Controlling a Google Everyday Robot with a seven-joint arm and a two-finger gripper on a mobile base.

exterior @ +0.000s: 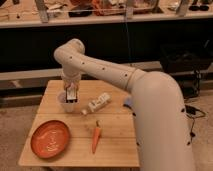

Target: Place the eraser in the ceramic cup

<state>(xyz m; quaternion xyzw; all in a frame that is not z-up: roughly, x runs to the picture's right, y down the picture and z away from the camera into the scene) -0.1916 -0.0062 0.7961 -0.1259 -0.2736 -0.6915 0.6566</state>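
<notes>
**A:** Where is the gripper?

**B:** Camera view: the gripper (71, 99) hangs from the white arm (102, 71), pointing straight down over the mouth of the ceramic cup (63, 105), at the left rear of the bench (117, 150).

**A:** And the eraser?

**B:** The fingers pinch narrowly on the eraser (71, 93), a small dark block. Its long axis is vertical, with the lower end pointing into the upright cup.

**A:** Anything else?

**B:** A white bottle (99, 103) lies just right of the cup. An orange plate (50, 138) and a carrot (96, 138) lie nearer the front.
</notes>
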